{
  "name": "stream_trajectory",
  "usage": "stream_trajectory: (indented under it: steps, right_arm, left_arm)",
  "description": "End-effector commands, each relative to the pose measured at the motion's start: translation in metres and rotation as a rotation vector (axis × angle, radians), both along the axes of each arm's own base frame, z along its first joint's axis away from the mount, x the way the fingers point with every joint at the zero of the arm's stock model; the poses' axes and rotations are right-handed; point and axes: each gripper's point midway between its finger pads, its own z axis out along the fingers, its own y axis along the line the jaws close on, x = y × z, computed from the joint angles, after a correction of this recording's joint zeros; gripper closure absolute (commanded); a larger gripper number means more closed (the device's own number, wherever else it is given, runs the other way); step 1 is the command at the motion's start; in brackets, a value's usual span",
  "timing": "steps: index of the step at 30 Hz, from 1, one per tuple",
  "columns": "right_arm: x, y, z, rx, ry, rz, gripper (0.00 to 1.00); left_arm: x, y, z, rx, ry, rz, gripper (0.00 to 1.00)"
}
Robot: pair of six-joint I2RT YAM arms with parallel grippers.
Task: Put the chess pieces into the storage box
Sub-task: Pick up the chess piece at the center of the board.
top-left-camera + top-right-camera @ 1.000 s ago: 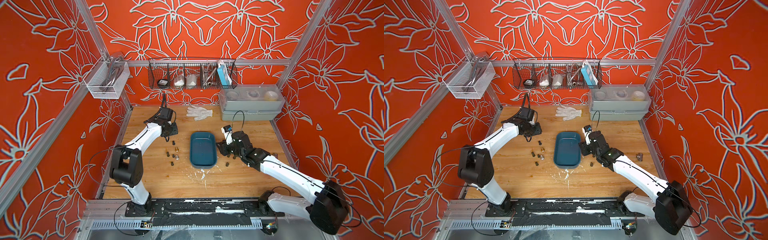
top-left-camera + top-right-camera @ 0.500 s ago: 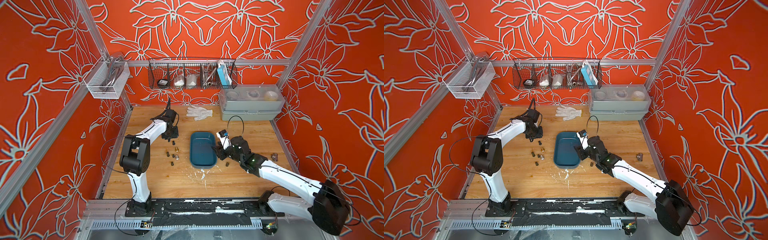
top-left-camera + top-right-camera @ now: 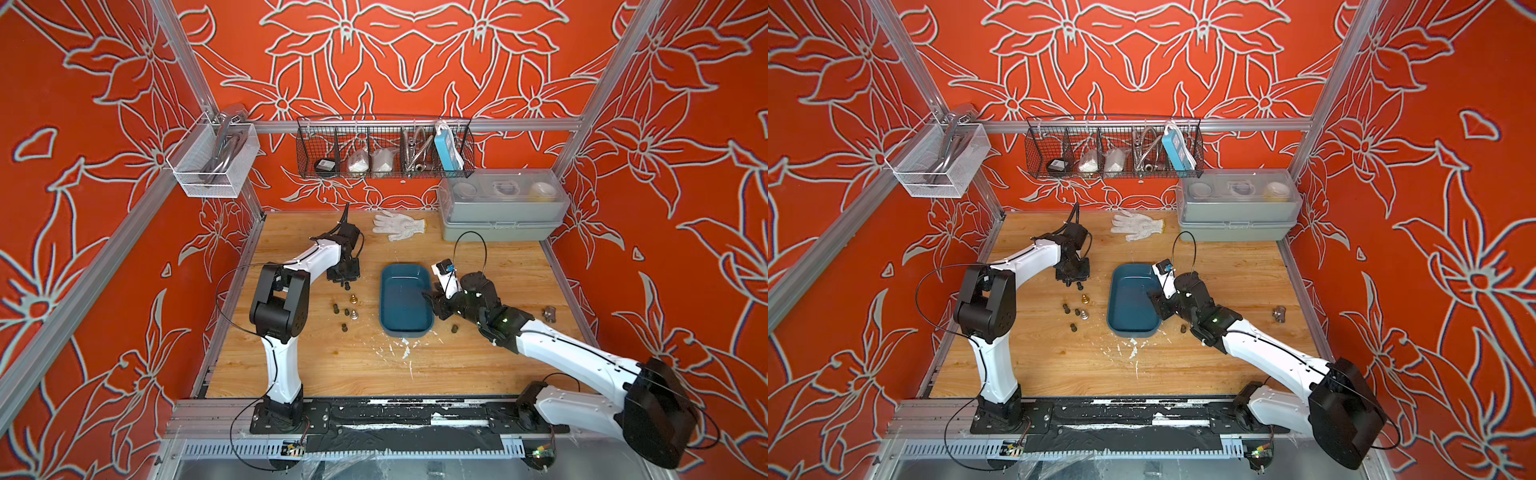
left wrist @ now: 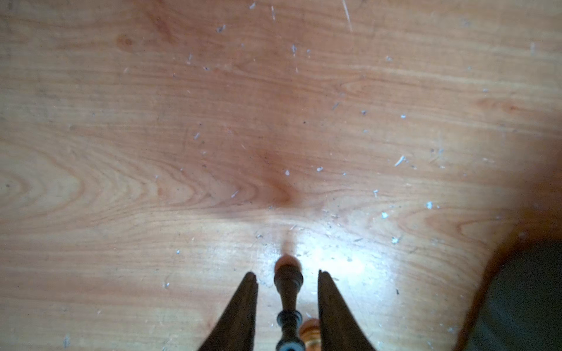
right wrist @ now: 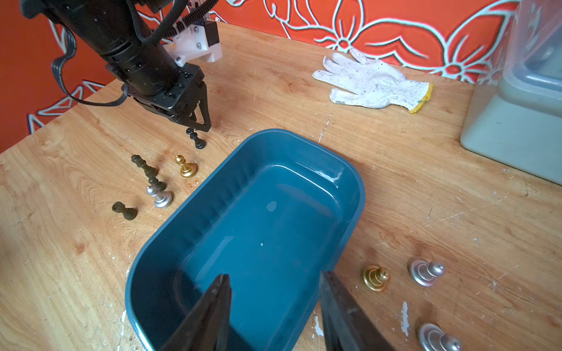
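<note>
In both top views the teal storage box (image 3: pixel 404 303) sits mid-tabletop (image 3: pixel 332 365). A loose cluster of chess pieces (image 3: pixel 345 311) stands just to its left. The left claw (image 3: pixel 345 280) is lowered over a dark piece (image 3: pixel 347 285) at the cluster's far end, and the right claw (image 3: pixel 433 305) hangs at the box's right rim. The left wrist view shows the left claw's fingers (image 4: pixel 240 310) spread on either side of that standing dark piece, with a gap on each side. A tan-gold piece (image 4: pixel 310 331) sits partly behind one finger. In the right wrist view the right claw is spread wide, one finger over the box's interior and the other at its rim. A gold piece (image 5: pixel 376 277) and two silver pieces (image 5: pixel 425 271) stand on the tabletop just outside that rim.
</note>
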Motion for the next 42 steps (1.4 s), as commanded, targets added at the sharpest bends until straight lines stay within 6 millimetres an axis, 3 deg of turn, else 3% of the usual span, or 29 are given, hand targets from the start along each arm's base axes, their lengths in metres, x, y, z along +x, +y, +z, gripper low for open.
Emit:
stream_trajectory:
  steps: [1,18,27,42]
  right_arm:
    - [0.000,0.001,-0.005,-0.009,-0.005,0.003,0.48]
    - [0.000,0.001,-0.006,-0.010,-0.001,-0.005,0.49]
    - [0.001,0.000,-0.008,-0.011,0.001,-0.009,0.48]
    - [0.001,0.001,-0.009,-0.009,0.006,-0.011,0.48]
  left_arm:
    - [-0.001,0.004,-0.002,0.047,0.021,-0.013,0.67]
    - [-0.001,-0.004,-0.014,0.040,0.039,-0.027,0.77]
    - [-0.002,-0.003,-0.011,0.049,0.033,-0.030,0.84]
    - [-0.006,-0.002,-0.011,0.061,0.036,-0.032,0.75]
